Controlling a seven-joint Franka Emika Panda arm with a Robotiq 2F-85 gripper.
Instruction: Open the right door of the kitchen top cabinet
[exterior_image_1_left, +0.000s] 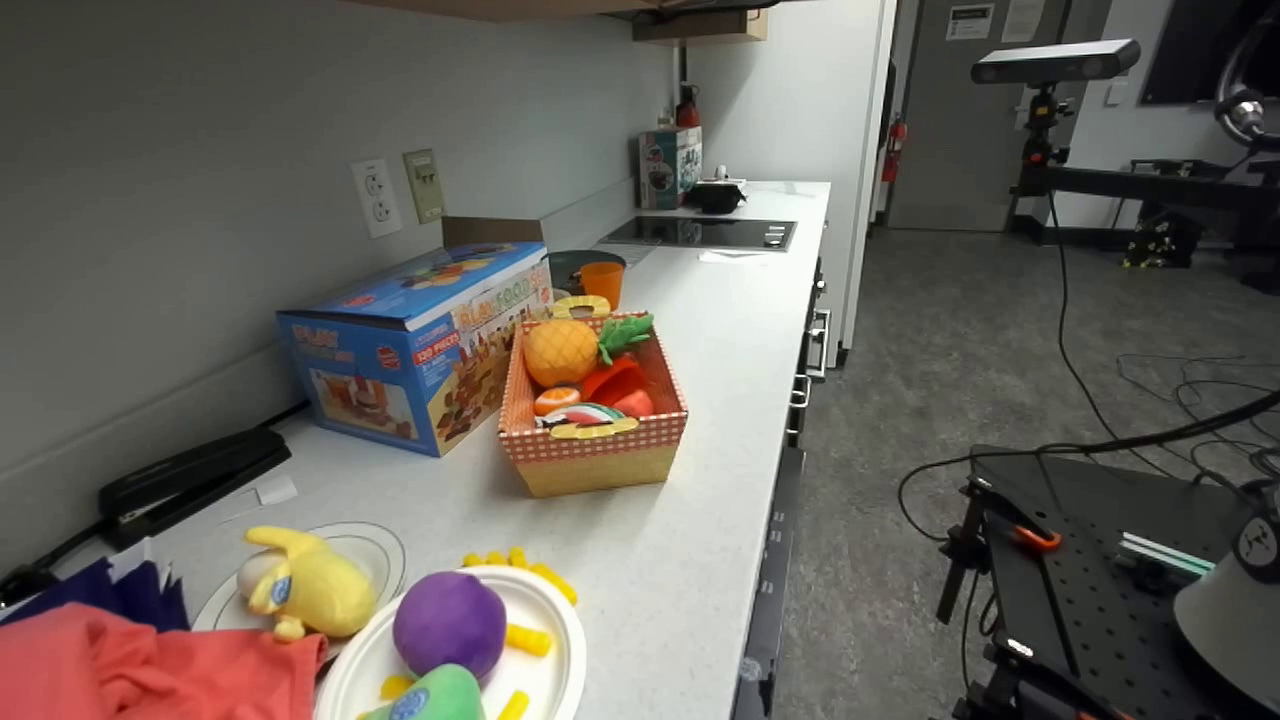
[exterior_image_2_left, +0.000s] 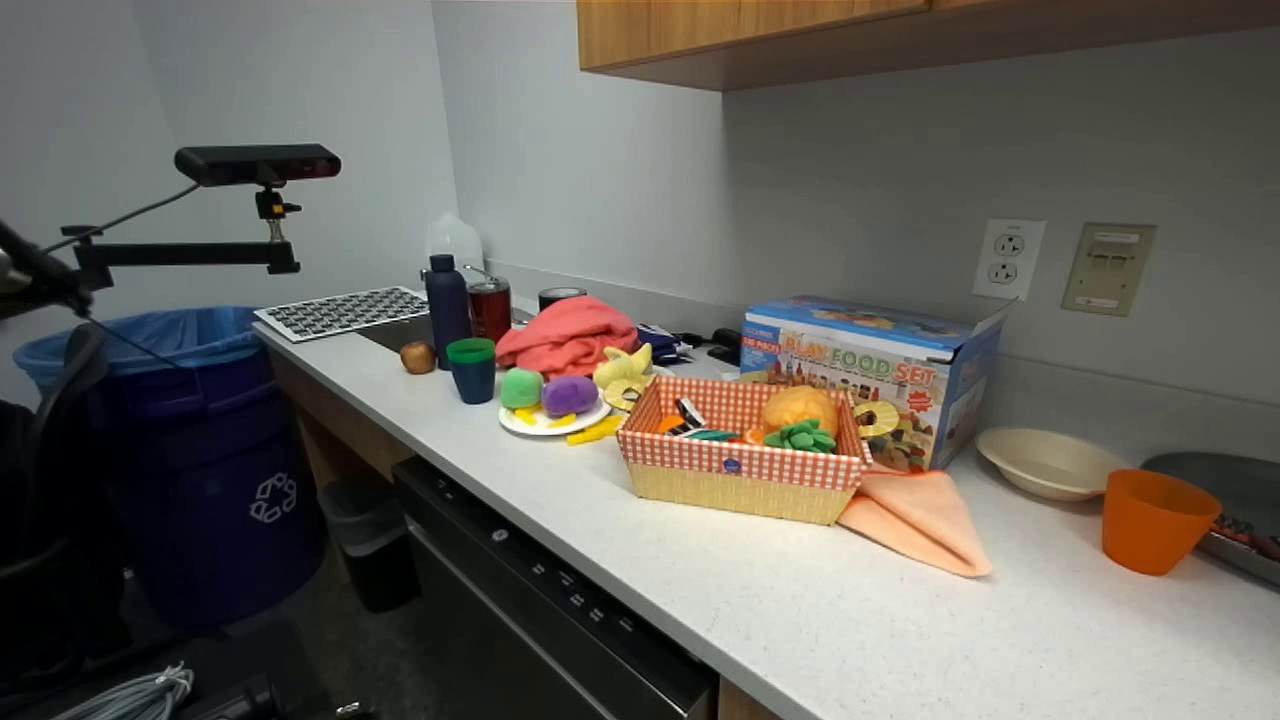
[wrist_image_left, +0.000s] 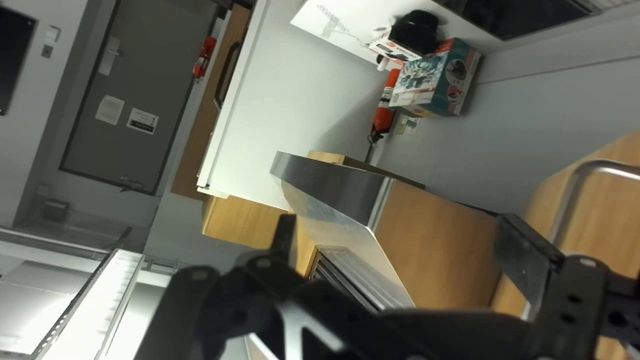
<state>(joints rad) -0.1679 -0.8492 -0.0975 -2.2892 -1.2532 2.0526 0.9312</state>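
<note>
Leftward in an exterior view, a round blue plastic bin wears a crinkled liner. Along the smooth white counter come a matt dark bottle, then a shallow white plate bearing a rounded green toy and a rounded purple toy, with a soft, rumpled coral cloth behind. Next stands a flared basket, gingham above and straw-like weave below, a cross-hatched toy pineapple inside; behind it sits a glossy cardboard box, and farther right a pale round bowl and a tapered orange cup. High above the counter hangs the kitchen top cabinet, cut off by the top edge of both exterior views: square-edged tan wood, fine-grained, with a duller underside.

In the wrist view a metal hood slants across, then the gripper holds its black, blocky fingers wide apart, and at the right a wood panel carries a rounded metal handle. That panel looks like a cabinet door, though I cannot tell whether a finger touches the handle.
</note>
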